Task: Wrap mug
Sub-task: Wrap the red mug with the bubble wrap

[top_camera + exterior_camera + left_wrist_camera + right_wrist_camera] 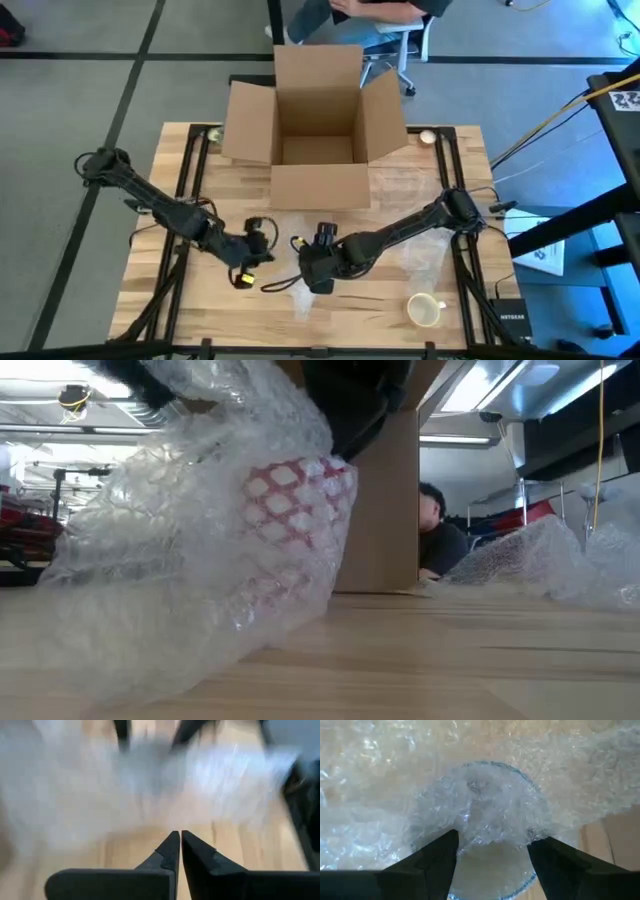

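A red-and-white patterned mug (295,500) is bundled in clear bubble wrap (180,560) near the table's front middle. My right gripper (318,268) (492,850) is open over it. In the right wrist view the wrap is bunched over the mug's round mouth (480,805). My left gripper (262,243) (180,837) stands just to the left of the bundle, shut with nothing between its fingers. Blurred bubble wrap fills the left wrist view ahead of it. My right gripper has its two fingers apart over the wrapped mug's mouth, with the bubble wrap between fingers and mug. The mug is tilted and resting on the table. The loose wrap (150,630) hangs down onto the tabletop.
An open cardboard box (318,120) stands at the table's far middle. A bare white mug (425,310) sits at the front right. More loose bubble wrap (405,215) lies on the right half. A person (435,525) sits beyond the far edge.
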